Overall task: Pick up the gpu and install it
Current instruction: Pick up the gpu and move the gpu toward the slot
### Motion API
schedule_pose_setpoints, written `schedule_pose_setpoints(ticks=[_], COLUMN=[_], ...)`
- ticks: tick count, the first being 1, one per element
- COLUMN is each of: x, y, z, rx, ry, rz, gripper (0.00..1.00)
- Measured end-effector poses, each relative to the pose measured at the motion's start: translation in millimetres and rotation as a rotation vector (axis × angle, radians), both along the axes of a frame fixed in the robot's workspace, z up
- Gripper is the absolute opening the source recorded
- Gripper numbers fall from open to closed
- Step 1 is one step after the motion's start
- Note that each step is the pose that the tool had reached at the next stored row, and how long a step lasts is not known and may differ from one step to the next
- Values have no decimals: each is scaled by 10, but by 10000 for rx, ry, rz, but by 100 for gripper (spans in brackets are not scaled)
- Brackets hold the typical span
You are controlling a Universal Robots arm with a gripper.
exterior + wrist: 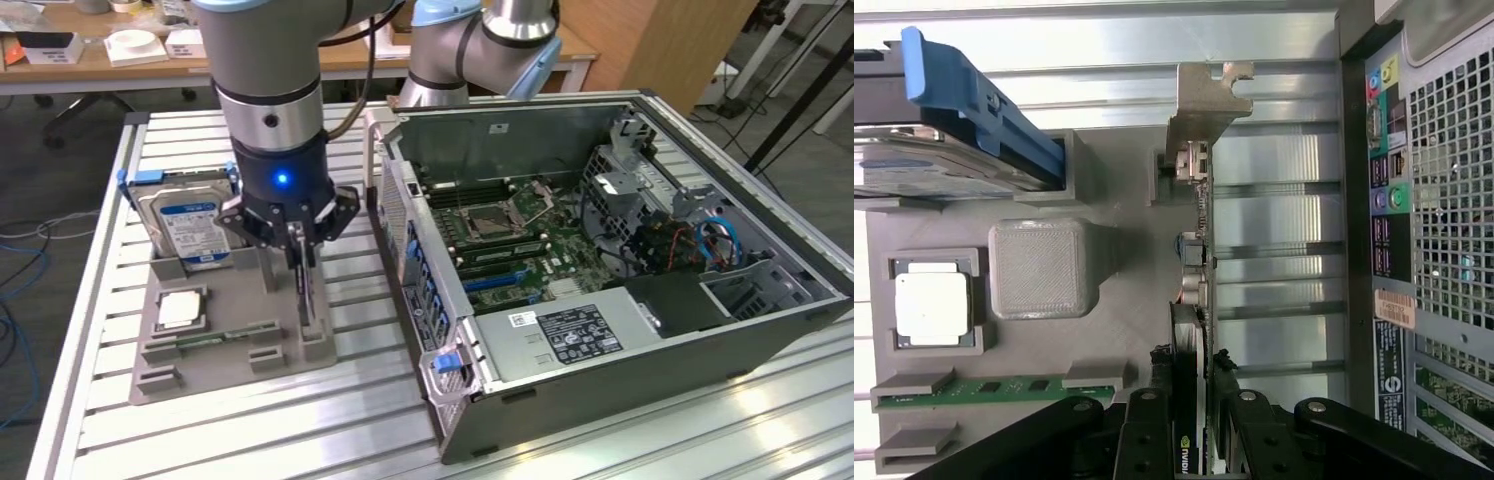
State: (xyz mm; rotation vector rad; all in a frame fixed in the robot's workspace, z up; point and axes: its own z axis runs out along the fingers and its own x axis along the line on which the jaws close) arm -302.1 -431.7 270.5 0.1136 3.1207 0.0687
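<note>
The gpu [308,295] is a thin black card standing on edge in the grey holder [220,375]. In the wrist view I see the gpu [1195,260] edge-on, with its silver bracket [1206,100] at the far end. My gripper [302,250] hangs straight down over the card's near end. In the wrist view the gripper [1192,425] has its black fingers [1144,435] on either side of the card, opening. The card's lower edge still sits at the holder's slot.
The holder also carries a blue-labelled hard drive [191,222], a square processor [180,310] and a green memory stick [214,338]. The open computer case [747,330] lies close on the exterior view's right, its motherboard [514,235] exposed. Its rear panel [1444,200] stands near the card.
</note>
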Motion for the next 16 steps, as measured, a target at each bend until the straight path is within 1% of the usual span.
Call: schedule_pose_setpoints(ticks=[4, 11, 16], x=[0, 0, 0], y=[0, 0, 0], z=[29, 32, 61], rx=[0, 1, -1], ry=[0, -1, 1], rz=[0, 0, 0], gripper=[26, 26, 26])
